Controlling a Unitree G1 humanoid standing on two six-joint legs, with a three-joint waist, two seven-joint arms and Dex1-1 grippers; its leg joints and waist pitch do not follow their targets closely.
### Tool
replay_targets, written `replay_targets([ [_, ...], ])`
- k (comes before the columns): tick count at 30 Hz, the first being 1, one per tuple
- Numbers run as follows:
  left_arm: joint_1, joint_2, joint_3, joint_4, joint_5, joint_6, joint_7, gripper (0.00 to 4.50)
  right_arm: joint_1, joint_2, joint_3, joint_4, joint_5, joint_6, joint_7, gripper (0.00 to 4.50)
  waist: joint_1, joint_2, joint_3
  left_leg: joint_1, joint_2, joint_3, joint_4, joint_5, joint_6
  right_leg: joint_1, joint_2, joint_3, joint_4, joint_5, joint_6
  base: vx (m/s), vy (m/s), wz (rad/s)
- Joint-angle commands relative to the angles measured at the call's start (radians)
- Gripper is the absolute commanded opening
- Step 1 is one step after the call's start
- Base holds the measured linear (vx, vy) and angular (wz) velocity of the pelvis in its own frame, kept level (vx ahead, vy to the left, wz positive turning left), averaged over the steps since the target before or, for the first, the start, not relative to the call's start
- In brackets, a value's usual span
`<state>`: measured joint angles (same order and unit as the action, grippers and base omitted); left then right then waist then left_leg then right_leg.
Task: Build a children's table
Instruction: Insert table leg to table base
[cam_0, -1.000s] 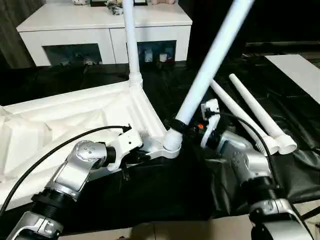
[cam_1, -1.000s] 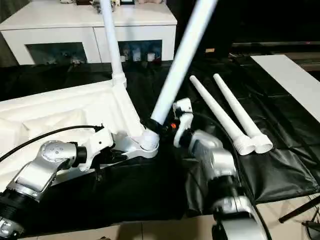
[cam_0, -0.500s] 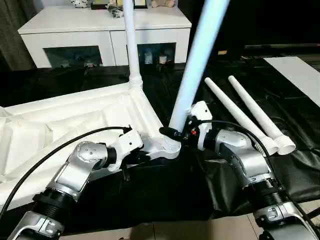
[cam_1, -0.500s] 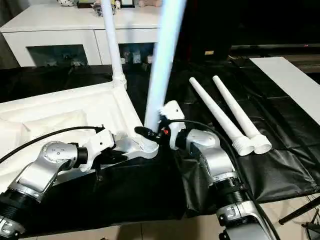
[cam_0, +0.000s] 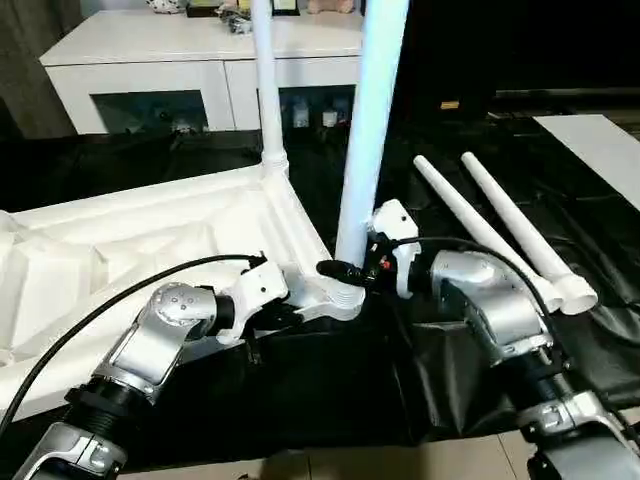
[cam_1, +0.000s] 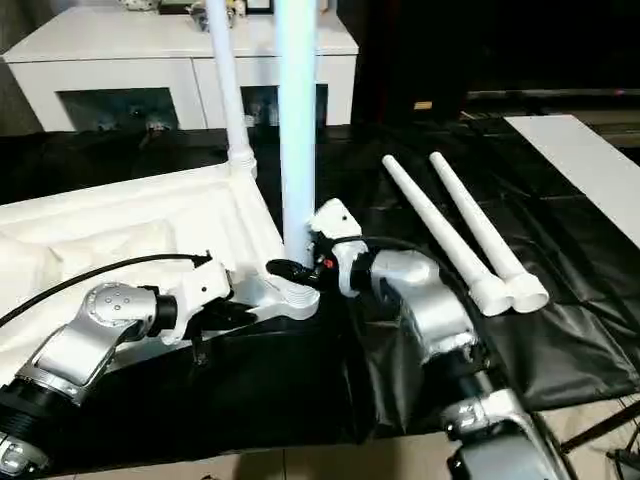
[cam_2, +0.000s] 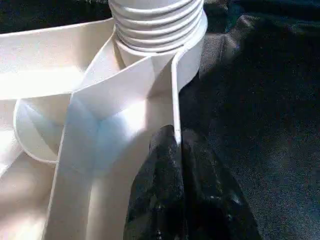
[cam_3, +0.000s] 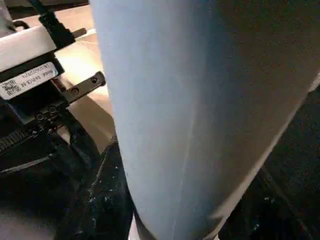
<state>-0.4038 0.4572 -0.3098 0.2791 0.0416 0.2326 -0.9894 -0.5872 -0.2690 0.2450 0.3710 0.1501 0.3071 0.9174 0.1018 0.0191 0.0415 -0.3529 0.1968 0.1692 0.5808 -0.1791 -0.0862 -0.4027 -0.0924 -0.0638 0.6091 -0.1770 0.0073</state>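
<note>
Right gripper (cam_0: 350, 268): clamped round base of long tapered white plastic tube leg (cam_0: 366, 130), upright in corner socket.
Left wrist view: left gripper (cam_2: 176, 200) pinched shut on white ribbed plastic tabletop (cam_2: 125, 95) rim.
Handling: probably light, stiff, slippery; best gripped low.

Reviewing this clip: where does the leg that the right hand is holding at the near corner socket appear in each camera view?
Left eye view: held leg rises upright at centre, out of the top edge.
Right eye view: left of centre.
Left wrist view: its ribbed base in the socket.
Right wrist view: broad pale tube close up.
Shared landmark: near corner socket.
</note>
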Motion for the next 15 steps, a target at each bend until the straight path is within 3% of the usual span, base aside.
replay_targets([
  [1, 0.005, 0.019, -0.001, 0.007, 0.029, 0.001, 0.020, 0.00, 0.037, -0.022, 0.070, 0.082, -0.045, 0.083, 0.058, 1.84, -0.004, -0.001, -0.050, 0.003, 0.025, -0.008, -0.084, -0.367, -0.012, 0.033, -0.045, 0.042, -0.083, -0.349, -0.169, 0.000, 0.000, 0.00],
  [3, 0.006, 0.020, -0.004, 0.006, 0.029, 0.001, 0.022, 0.00, 0.028, -0.023, 0.074, 0.097, -0.043, 0.087, 0.067, 1.84, -0.001, -0.006, -0.050, 0.002, 0.025, -0.007, -0.084, -0.353, -0.010, 0.035, -0.047, 0.042, -0.085, -0.350, -0.170, 0.000, 0.000, 0.00],
  [5, 0.008, 0.021, -0.004, 0.004, 0.028, 0.001, 0.024, 0.00, 0.020, -0.023, 0.074, 0.111, -0.040, 0.088, 0.072, 1.84, 0.000, -0.002, -0.050, 0.003, 0.026, -0.007, -0.084, -0.352, -0.010, 0.034, -0.047, 0.042, -0.083, -0.351, -0.172, 0.000, 0.000, 0.00],
  [12, 0.015, 0.024, -0.006, -0.008, 0.027, 0.006, 0.025, 0.00, -0.011, 0.014, 0.037, 0.194, -0.035, 0.066, 0.027, 1.84, -0.005, -0.002, -0.045, 0.006, 0.025, -0.009, -0.087, -0.393, -0.019, 0.031, -0.048, 0.041, -0.092, -0.418, -0.156, 0.000, 0.000, 0.00],
  [13, 0.016, 0.023, -0.005, -0.012, 0.026, 0.009, 0.027, 0.00, -0.010, 0.020, 0.030, 0.200, -0.031, 0.063, 0.021, 1.84, -0.006, -0.010, -0.045, 0.006, 0.025, -0.010, -0.088, -0.393, -0.017, 0.031, -0.049, 0.040, -0.093, -0.434, -0.149, 0.000, 0.000, 0.00],
  [15, 0.020, 0.025, -0.001, -0.020, 0.020, 0.012, 0.028, 0.00, -0.009, 0.030, 0.023, 0.208, -0.026, 0.059, 0.017, 1.84, -0.008, -0.003, -0.044, 0.007, 0.026, -0.011, -0.089, -0.406, -0.021, 0.028, -0.049, 0.041, -0.095, -0.453, -0.142, 0.000, 0.000, 0.00],
])
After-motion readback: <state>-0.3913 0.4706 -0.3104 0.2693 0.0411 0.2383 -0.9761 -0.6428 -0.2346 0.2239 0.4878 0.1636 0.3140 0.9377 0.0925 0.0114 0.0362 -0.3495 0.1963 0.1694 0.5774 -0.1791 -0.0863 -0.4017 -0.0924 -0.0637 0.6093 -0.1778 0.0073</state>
